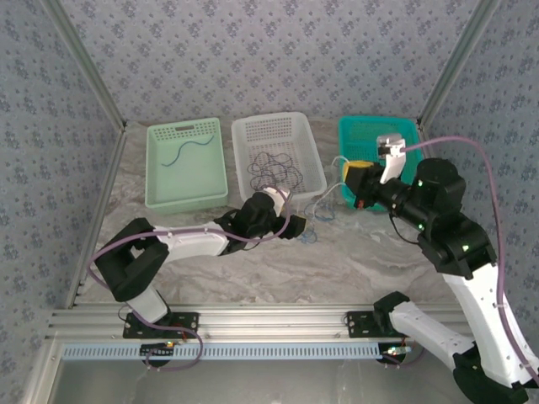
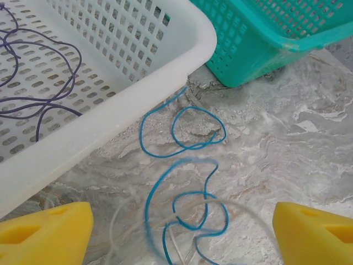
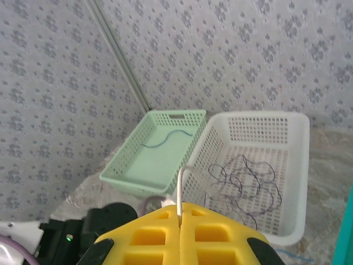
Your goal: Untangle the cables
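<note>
Desk (image 2: 309, 143): left tool (image 2: 182, 223) wide open over blue cable (image 2: 187, 138), holding nothing; right tool (image 3: 179, 214) pinched shut on white cable (image 3: 180, 187).

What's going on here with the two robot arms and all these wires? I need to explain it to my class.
The arms are untangling thin cables. The right gripper is shut on a white cable, pinched between its yellow fingers. The left gripper hangs open over a curled blue cable on the table, beside the white basket, which holds dark cables. One more cable lies in the green basket.
</note>
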